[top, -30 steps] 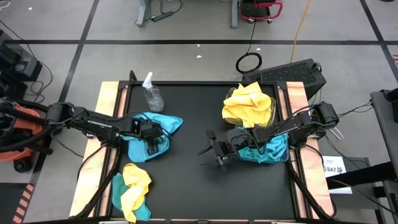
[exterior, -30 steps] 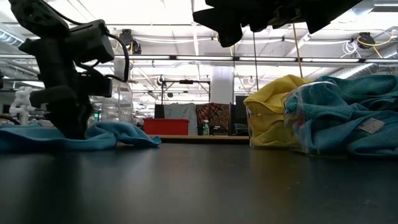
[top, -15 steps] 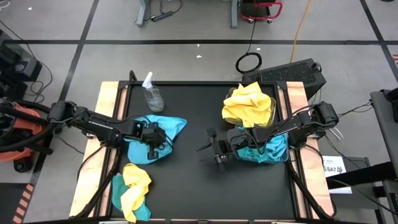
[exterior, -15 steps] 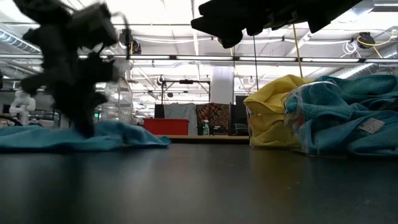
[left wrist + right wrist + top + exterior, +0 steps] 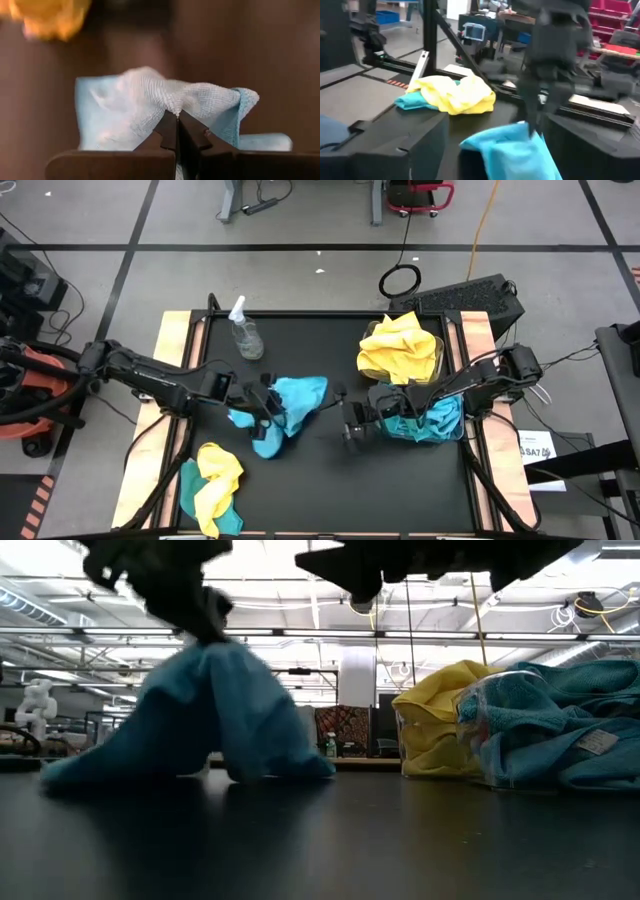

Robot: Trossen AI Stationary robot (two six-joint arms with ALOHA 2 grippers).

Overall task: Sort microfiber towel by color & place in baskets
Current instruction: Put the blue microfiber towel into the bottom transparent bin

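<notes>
A teal blue microfiber towel [image 5: 295,402] hangs in a peak near the table's middle, with my left gripper [image 5: 268,406] shut on its top. My right gripper [image 5: 346,420] hovers open just right of it, above the table, nothing between its fingers. Two clear baskets stand at the right edge. The far basket [image 5: 432,360] holds yellow towels [image 5: 398,346], the near basket [image 5: 455,425] teal ones [image 5: 560,730]. A loose heap of yellow and teal towels [image 5: 212,482] lies at the near left corner. My left gripper pinches a bunched fold at the towel's top [image 5: 178,108] between its two shut fingers [image 5: 169,131]. The fingers slant down from the table's left. The towel hangs below them like a tent [image 5: 200,705], and its lower edges [image 5: 290,770] lie on the table.
A clear spray bottle [image 5: 245,334] stands at the far left of the black mat. Wooden side rails [image 5: 170,360] run along both sides of the table. Bare black mat [image 5: 330,490] lies between the heap and the baskets.
My left gripper has taken hold of the teal towel, risen, and moved toward the table's right edge and a little nearer. The towel, flat on the mat before, is now drawn up into a peak and dragged rightward, its lower edges trailing on the table.
</notes>
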